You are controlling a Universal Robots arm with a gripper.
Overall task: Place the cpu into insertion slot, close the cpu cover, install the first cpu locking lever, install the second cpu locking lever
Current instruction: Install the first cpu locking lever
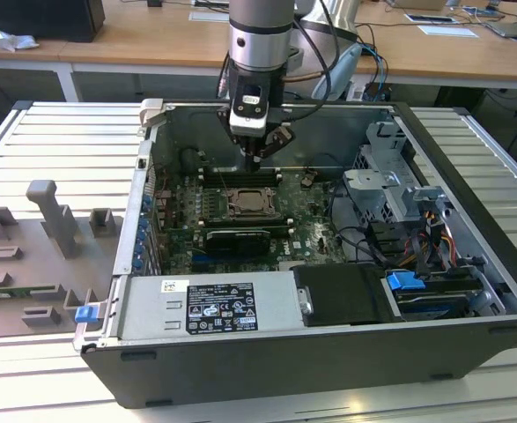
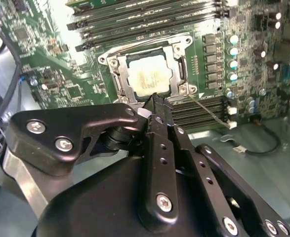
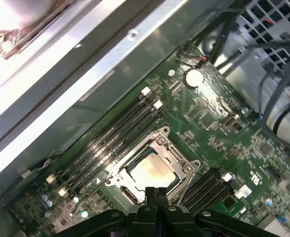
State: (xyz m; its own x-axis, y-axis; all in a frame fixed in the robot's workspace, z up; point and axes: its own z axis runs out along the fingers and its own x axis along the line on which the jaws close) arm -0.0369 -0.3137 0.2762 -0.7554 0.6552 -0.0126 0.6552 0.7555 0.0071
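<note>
The cpu (image 2: pixel 148 76) lies flat in the insertion slot (image 1: pixel 249 203) on the green board, its pale metal top showing in both wrist views (image 3: pixel 152 170). The cpu cover (image 2: pixel 117 74) lies down around it as a silver frame. One thin wire lever (image 2: pixel 206 111) sticks out from a corner of the socket, slanting over the memory slots. My gripper (image 2: pixel 154 102) is shut with nothing between its fingers. Its tip hangs just above the socket's edge (image 3: pixel 156 191). In the exterior view the gripper (image 1: pixel 254 160) points down over the memory slots behind the socket.
Long black memory slots (image 3: pixel 110 133) flank the socket on both sides. The open computer case (image 1: pixel 469 291) walls in the board, with a drive cage (image 1: pixel 386 181), cables and a power supply (image 1: pixel 210 304) near the front. Grey fixtures (image 1: pixel 51 220) stand at the exterior view's left.
</note>
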